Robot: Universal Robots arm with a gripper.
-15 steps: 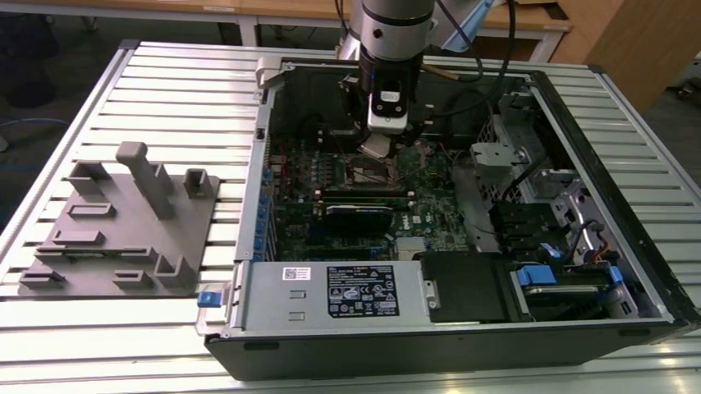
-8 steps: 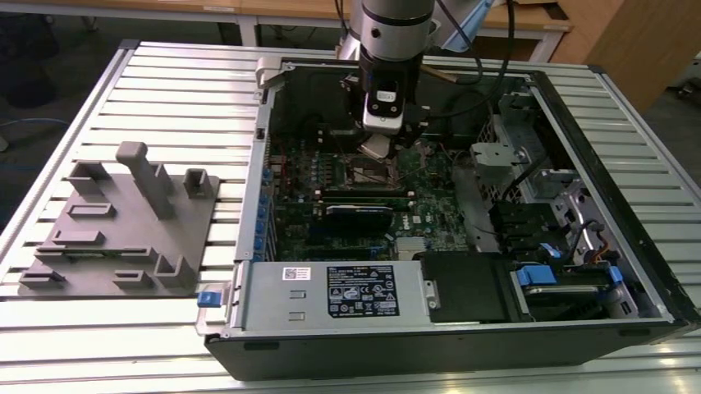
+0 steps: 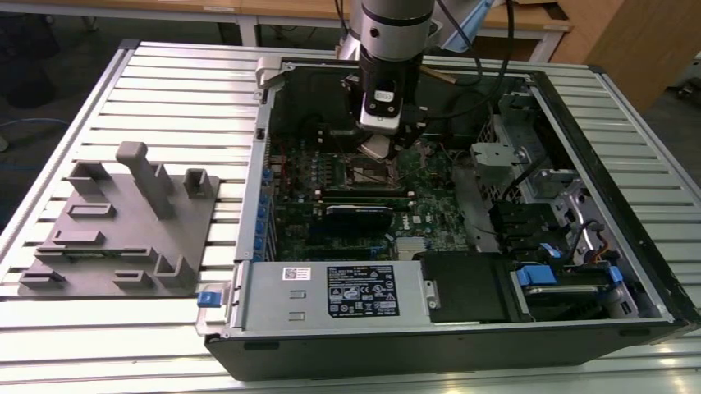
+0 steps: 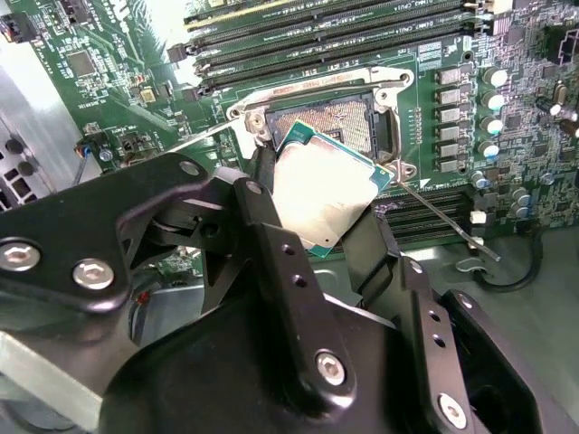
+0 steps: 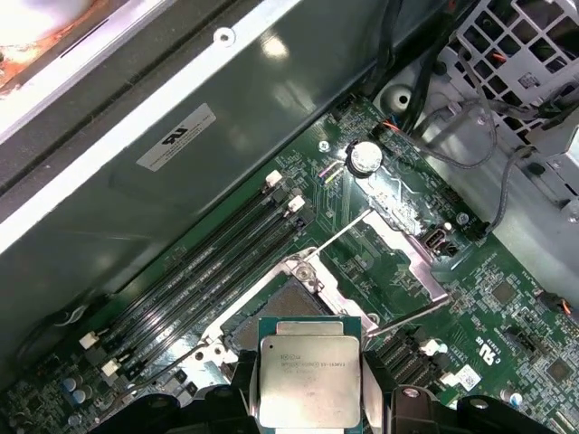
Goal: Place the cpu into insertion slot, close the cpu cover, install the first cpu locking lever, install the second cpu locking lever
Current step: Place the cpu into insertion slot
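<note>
Black claw [image 4: 317, 217] fingers [image 4: 271, 244] pinch the cpu [image 4: 327, 194] by two opposite edges, holding it tilted just above the insertion slot [image 4: 339, 113], not yet seated. Light, stiff and flat, the chip is probably slick on top and fragile underneath, so edge grips suit it. Thin locking levers [image 4: 443, 217] stand swung clear, inside the open computer case [image 3: 613, 148] on the slatted worktop [image 3: 164, 74].

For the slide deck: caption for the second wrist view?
Gripper holds the chip over the open socket on the motherboard.

silver-grey cpu [image 5: 305, 380], green-edged
</note>
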